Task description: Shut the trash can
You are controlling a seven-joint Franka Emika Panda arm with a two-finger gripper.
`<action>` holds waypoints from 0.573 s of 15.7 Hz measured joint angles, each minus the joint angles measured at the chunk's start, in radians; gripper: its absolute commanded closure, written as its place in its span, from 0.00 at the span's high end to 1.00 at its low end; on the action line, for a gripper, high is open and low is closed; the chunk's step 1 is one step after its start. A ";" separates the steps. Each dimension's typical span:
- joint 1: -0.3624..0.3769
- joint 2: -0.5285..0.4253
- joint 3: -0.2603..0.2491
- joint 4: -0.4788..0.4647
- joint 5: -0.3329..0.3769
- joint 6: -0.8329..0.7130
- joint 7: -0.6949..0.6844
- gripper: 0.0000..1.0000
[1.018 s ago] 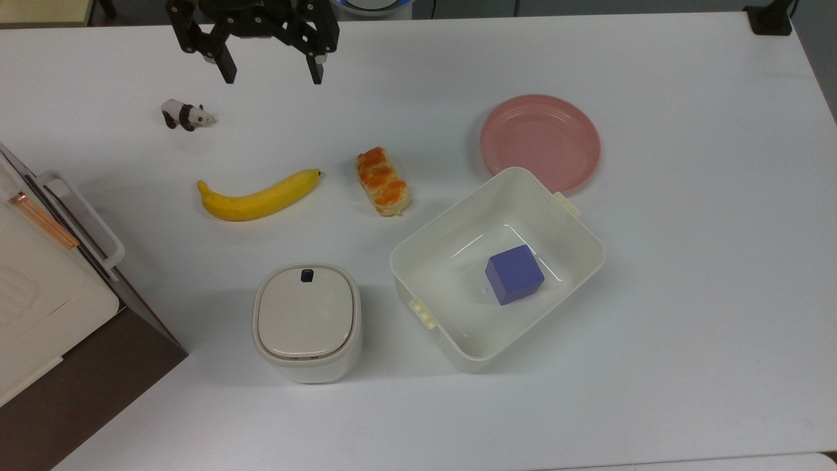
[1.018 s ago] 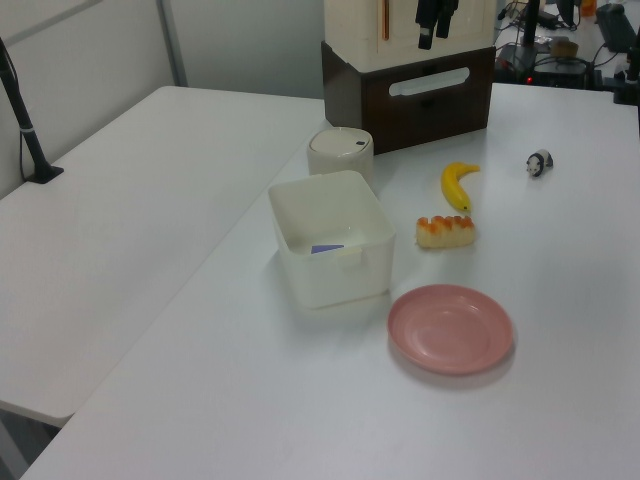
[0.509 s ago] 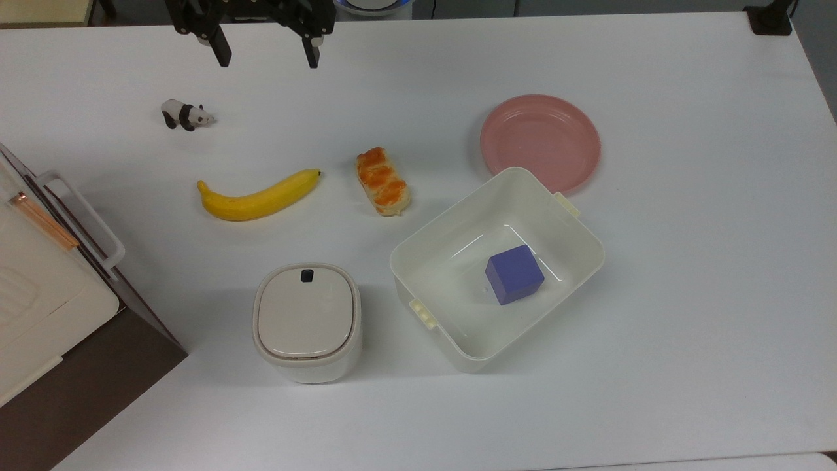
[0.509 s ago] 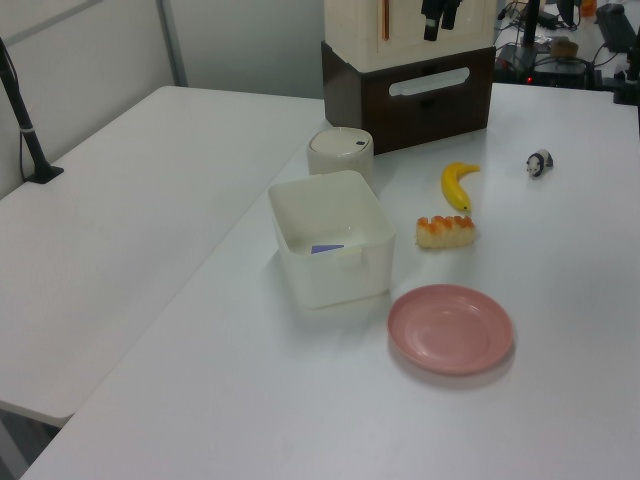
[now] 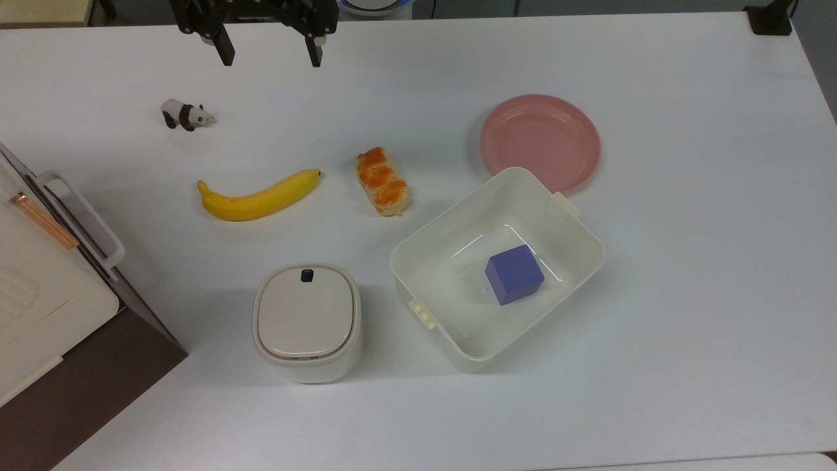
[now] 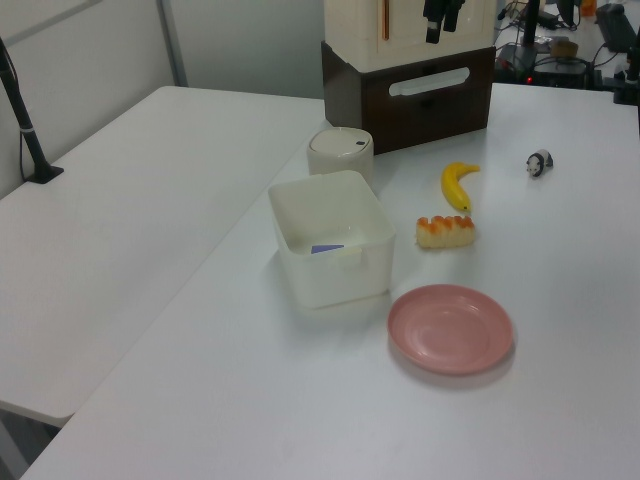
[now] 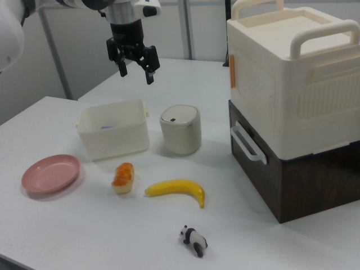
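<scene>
Start at the top view's left: you see a cream box sitting on a dark brown cabinet at the edge of the white surface. Just past it, a small panda figure stands near the far edge, and your claw hangs above the surface behind the panda, its two black fingers spread wide and gripping nothing. In the right view your claw is raised well above the objects.

Moving right, a banana lies on its side, and nearer the front edge stands the trash can. Its beige lid lies flat and seated on the rim, with the black button on the side toward the banana.

Next comes a bread roll, then the white tub just beside the trash can, apart from it, with a blue cube inside. A pink plate sits just behind the tub.
</scene>
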 measured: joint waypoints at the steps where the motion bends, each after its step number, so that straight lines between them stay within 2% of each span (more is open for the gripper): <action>1: 0.000 0.000 0.000 0.000 0.000 0.000 0.000 1.00; 9: 0.000 -0.008 0.001 -0.028 -0.003 0.000 0.000 1.00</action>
